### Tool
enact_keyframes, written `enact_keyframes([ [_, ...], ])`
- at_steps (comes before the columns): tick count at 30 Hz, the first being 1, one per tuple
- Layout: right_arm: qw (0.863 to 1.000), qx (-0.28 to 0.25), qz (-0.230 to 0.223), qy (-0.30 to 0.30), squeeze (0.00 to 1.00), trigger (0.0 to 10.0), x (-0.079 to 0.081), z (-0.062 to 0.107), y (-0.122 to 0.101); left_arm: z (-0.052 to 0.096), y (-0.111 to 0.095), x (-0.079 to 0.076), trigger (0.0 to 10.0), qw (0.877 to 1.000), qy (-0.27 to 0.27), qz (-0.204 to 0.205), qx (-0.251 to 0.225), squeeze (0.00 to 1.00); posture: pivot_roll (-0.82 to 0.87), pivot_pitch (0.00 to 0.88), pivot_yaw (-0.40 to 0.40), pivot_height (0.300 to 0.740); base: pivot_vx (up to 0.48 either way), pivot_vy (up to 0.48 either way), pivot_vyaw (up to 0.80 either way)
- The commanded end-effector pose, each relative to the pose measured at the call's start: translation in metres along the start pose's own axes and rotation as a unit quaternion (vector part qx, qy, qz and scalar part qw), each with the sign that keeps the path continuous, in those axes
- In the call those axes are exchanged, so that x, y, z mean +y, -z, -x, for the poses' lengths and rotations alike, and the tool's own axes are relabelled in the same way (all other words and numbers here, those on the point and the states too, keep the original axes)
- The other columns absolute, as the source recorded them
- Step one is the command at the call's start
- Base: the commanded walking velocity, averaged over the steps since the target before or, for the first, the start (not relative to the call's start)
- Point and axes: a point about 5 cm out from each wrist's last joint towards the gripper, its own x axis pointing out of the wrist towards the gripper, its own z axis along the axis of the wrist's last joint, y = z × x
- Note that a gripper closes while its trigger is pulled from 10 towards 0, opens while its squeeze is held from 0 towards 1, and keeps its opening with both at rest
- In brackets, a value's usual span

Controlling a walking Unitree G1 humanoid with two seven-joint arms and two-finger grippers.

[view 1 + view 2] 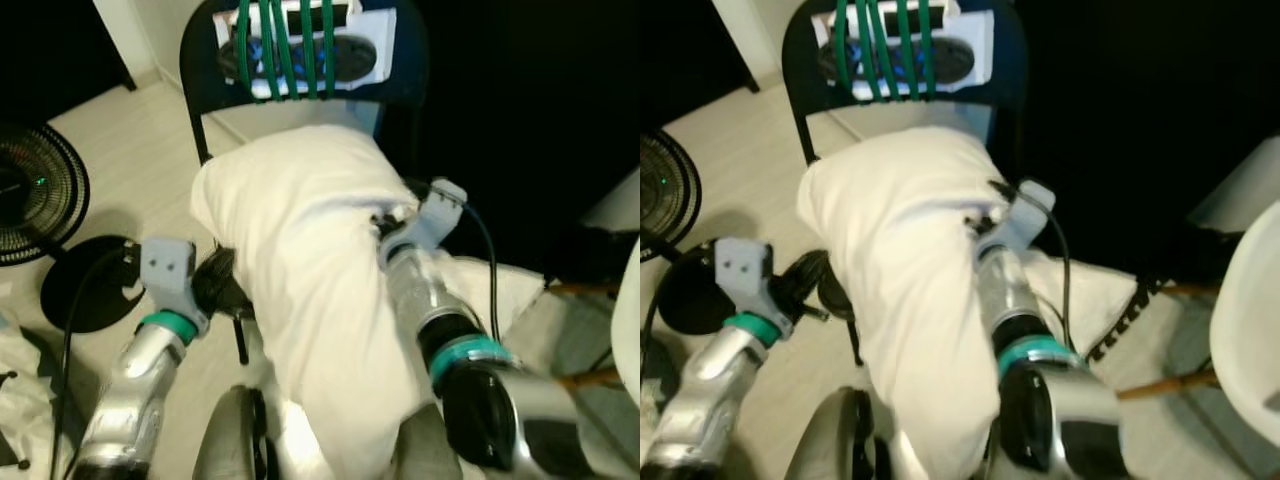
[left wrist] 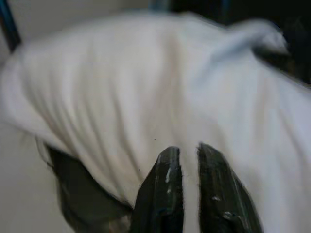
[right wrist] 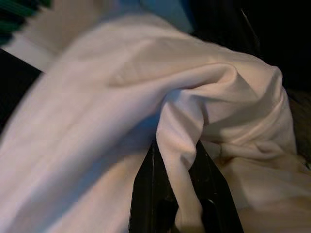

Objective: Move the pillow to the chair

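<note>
A big white pillow [image 1: 300, 260] hangs between my two arms, its far end resting over the seat of a black chair [image 1: 195, 75]. My right gripper [image 3: 176, 148] is shut on a fold of the pillow's cover, high on its right side [image 1: 385, 228]. My left gripper [image 1: 218, 285] sits low at the pillow's left side, by the seat's edge. In the left wrist view its fingers [image 2: 167, 179] are almost together, with the pillow just beyond the tips. The pillow hides most of the seat.
A white pad with green straps [image 1: 300, 45] hangs on the chair's backrest. A black floor fan [image 1: 30, 190] and a round black base [image 1: 85, 285] stand on the pale floor to the left. Rumpled white bedding [image 1: 520, 290] lies to the left.
</note>
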Motion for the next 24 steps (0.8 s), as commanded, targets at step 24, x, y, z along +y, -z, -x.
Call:
enact_keyframes([
  [24,0.999,0.044,-0.008,-0.007,0.0,10.0,-0.019,0.009,0.029,0.03,0.133,-0.024,10.0,0.865,-0.126,0.484,0.039,1.0,0.1,0.236,0.049,0.622,0.0,0.0,0.0],
])
